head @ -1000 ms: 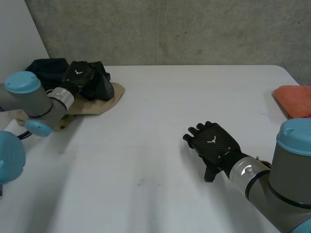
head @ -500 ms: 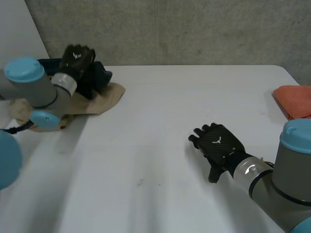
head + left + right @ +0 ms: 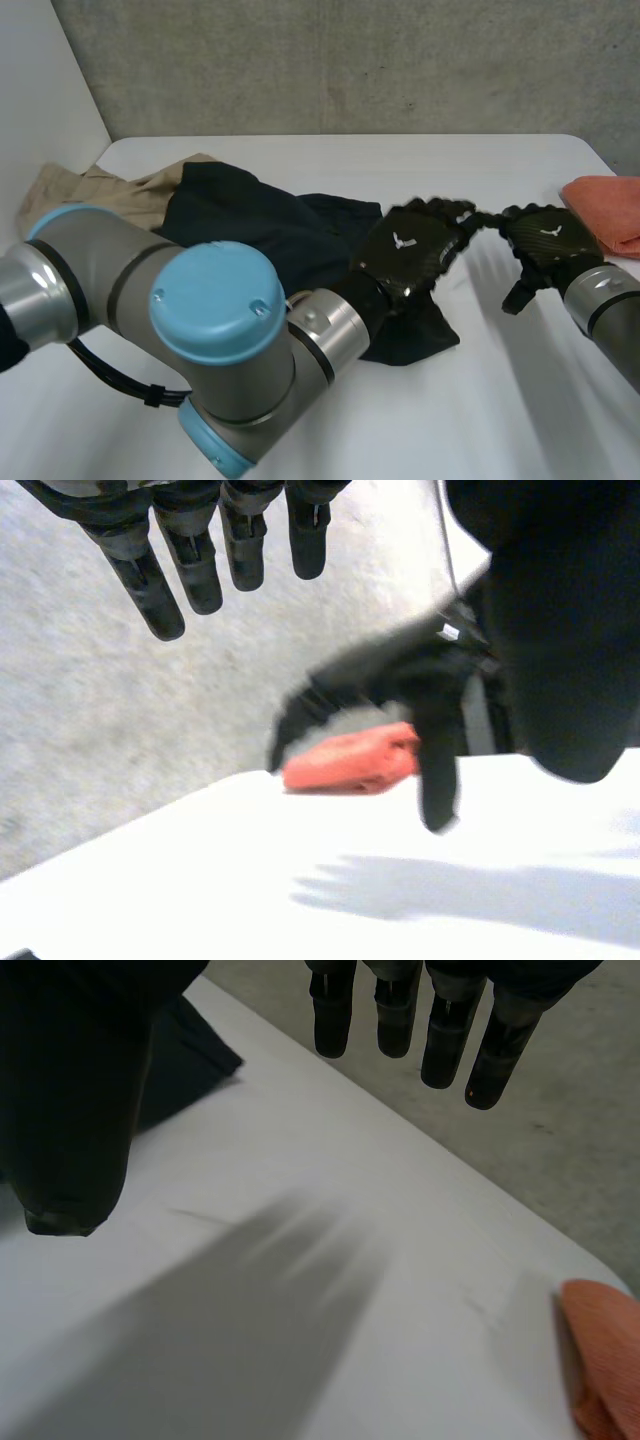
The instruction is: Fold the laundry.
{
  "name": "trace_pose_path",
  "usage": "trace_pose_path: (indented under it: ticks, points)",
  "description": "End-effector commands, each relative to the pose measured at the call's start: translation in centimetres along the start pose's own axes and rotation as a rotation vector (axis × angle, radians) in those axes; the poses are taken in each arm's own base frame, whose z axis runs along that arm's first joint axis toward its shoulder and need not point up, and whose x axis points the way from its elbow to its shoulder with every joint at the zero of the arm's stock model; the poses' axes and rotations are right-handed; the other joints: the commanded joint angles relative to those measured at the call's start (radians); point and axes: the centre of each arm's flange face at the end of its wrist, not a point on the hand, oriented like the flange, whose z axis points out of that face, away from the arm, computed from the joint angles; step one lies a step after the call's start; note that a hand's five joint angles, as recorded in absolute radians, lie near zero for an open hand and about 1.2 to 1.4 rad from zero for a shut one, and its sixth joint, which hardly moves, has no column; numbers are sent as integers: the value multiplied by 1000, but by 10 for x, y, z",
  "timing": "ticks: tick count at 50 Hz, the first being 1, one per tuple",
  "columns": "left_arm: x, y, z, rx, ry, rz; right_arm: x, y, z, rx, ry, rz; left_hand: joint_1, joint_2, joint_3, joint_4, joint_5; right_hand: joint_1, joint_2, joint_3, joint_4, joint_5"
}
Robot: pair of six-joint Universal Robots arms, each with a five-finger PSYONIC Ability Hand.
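Note:
A dark navy garment [image 3: 260, 225] lies spread across the middle of the white table [image 3: 480, 400]. One of its corners reaches out from under my left hand. My left hand [image 3: 405, 255] hovers over the garment's right end, fingers [image 3: 190, 565] straight and spread, open, with no cloth in them. My right hand [image 3: 550, 240] is just to its right above bare table, also open, fingers [image 3: 400, 1010] straight. The left wrist view catches that right hand [image 3: 400, 675] beyond my left hand's fingertips.
A tan cloth [image 3: 100, 190] lies at the back left, partly under the dark garment. A folded orange cloth [image 3: 608, 205] sits at the table's right edge [image 3: 350, 762] [image 3: 600, 1360]. My left arm stretches across the near left of the table. A grey wall stands behind.
My left arm swung from the back-left pile to the middle. The dark garment came with it and now lies spread out. The left hand has opened. My right hand moved farther back and right.

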Motion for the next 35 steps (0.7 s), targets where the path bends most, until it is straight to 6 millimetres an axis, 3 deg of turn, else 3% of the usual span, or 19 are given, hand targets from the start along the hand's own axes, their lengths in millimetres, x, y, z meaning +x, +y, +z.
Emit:
trace_pose_path:
  ticks: [1,8,9,14,18,21,29,35]
  points:
    - [-34,-27,-7,20,-97,52,12,-5,5,16,23,-7,-10,-29,-37,-26,-42,-28,-48,-40,-62,-54]
    - [-95,-57,-27,65,-272,164,10,-15,-1,31,-5,-33,5,-14,-22,-12,-27,-28,-48,-40,-62,-54]
    - [-115,-61,-34,61,-328,200,8,-17,-4,32,-16,-35,22,3,-5,6,-10,-28,-48,-40,-62,-54]
    - [-175,-60,-54,-5,-489,272,-11,-37,-19,34,-151,-25,52,33,25,35,20,-28,-48,-40,-62,-54]
    - [-195,-43,-74,-130,-556,261,-27,-57,-25,39,-246,-5,69,50,43,53,37,-28,-48,-40,-62,-54]
    - [-205,-34,-84,-186,-591,244,-35,-61,-21,18,-291,22,75,56,48,59,43,-28,-48,-40,-62,-54]
    - [-239,-19,-100,-230,-686,218,-74,-73,14,12,-399,56,137,118,110,120,104,-28,-48,-40,-62,-54]
    - [-254,2,-100,-276,-692,187,-84,-62,48,-7,-414,126,199,179,172,182,166,38,18,27,4,12]
